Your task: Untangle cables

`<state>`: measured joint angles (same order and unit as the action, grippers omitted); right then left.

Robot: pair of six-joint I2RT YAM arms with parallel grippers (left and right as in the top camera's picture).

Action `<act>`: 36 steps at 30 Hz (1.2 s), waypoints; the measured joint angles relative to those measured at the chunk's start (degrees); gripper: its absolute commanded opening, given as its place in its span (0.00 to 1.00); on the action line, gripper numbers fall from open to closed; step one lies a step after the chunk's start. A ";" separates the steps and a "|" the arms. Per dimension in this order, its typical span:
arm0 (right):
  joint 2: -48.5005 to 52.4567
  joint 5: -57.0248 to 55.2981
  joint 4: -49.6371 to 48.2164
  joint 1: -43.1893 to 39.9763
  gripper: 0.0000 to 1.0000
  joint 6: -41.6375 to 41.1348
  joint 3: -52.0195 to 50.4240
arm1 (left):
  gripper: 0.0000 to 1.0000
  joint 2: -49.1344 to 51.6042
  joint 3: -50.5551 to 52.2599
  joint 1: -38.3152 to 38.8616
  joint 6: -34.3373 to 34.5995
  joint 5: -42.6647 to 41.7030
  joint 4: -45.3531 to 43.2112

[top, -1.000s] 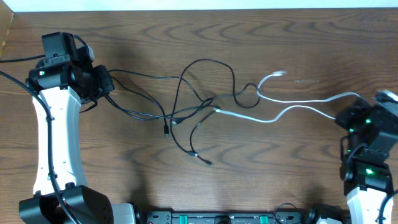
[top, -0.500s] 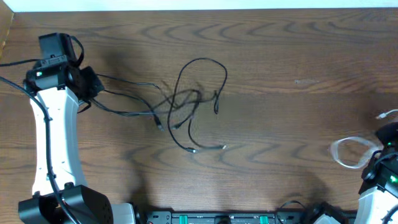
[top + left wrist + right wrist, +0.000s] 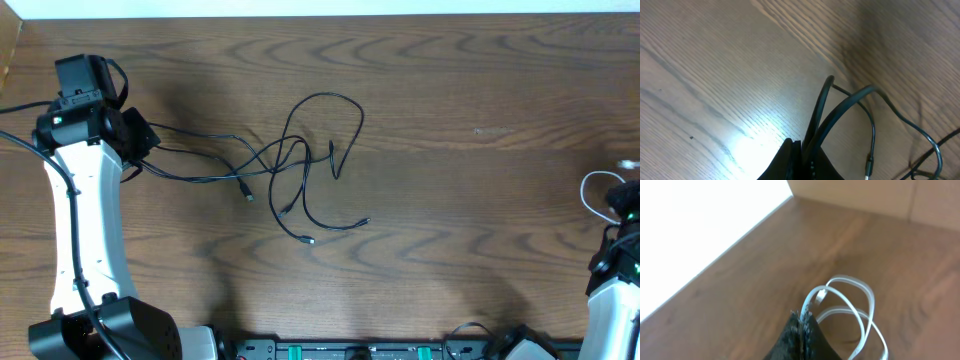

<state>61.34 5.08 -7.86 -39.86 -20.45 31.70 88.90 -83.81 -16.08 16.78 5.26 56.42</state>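
Long black cables lie in a loose tangle of loops at the table's middle, plug ends pointing outward. My left gripper is shut on two black strands at the tangle's left; the left wrist view shows them rising from between the closed fingers. The white cable hangs coiled at the far right edge, apart from the black ones. My right gripper is shut on it. In the right wrist view its white loops curl out from the closed fingers.
A light strip borders the wooden table's far edge. A black rail with green lights runs along the near edge. A cardboard-coloured wall stands beyond the table in the right wrist view.
The right gripper has pulled the white cable out of the tangle and off to the right edge, where it coiled up. The black cables drew together and shifted left with the left gripper.
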 measured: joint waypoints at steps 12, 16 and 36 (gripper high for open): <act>10.12 -0.85 -43.25 0.00 0.01 0.44 0.63 | 0.08 0.00 0.00 1.95 -4.00 -9.20 -0.17; 14.67 -1.95 -42.69 0.00 0.01 3.69 5.11 | 0.08 0.00 0.00 5.03 -5.11 -10.05 -0.90; 23.56 -8.46 -30.36 -9.53 0.01 28.59 28.35 | 0.08 0.85 0.00 14.69 -10.88 -10.97 -3.98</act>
<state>84.90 -3.38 -38.22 -49.39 8.14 60.05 89.76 -83.81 -1.39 5.89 -5.72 52.45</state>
